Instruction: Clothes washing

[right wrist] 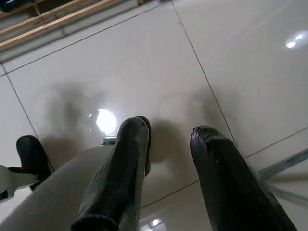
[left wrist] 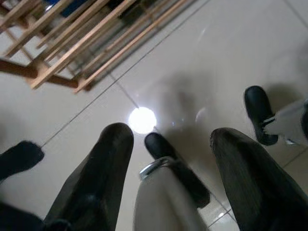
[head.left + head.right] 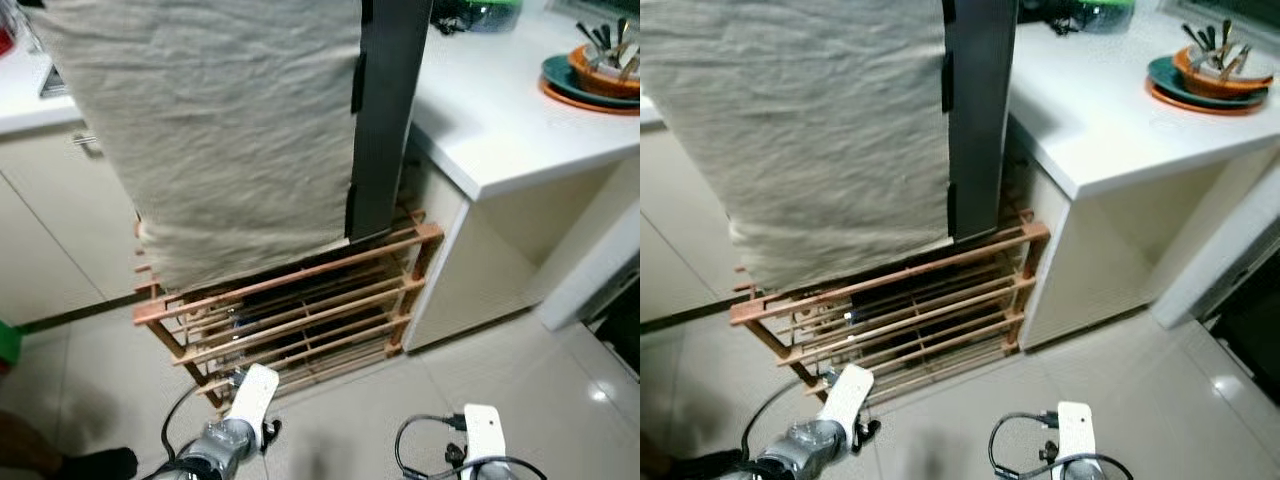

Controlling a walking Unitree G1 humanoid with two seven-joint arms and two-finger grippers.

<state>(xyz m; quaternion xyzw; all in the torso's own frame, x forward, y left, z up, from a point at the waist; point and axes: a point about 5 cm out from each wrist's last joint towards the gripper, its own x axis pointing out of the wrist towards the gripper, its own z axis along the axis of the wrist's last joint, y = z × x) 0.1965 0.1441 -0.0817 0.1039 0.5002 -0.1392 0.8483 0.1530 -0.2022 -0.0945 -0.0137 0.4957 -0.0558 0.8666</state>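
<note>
A large beige cloth [image 3: 220, 130] hangs over a tall thing straight ahead and hides most of it. A dark grey upright panel [image 3: 385, 110] shows along the cloth's right side. Underneath stands a low wooden slatted rack [image 3: 300, 320] on the tiled floor. Both arms hang low in front of the rack, the left wrist [image 3: 245, 410] and the right wrist [image 3: 482, 435] at the bottom of the eye views. My left gripper [image 2: 171, 134] points down at the floor, open, holding nothing. My right gripper [image 1: 171, 130] is open too, over bare tile.
A white counter [image 3: 500, 120] juts out at the right, carrying stacked plates with utensils [image 3: 600, 75]. Cream cabinet fronts [image 3: 50, 220] run along the left. A green object [image 3: 8, 342] sits at the left edge. Glossy floor tiles [image 3: 480, 370] lie before the rack.
</note>
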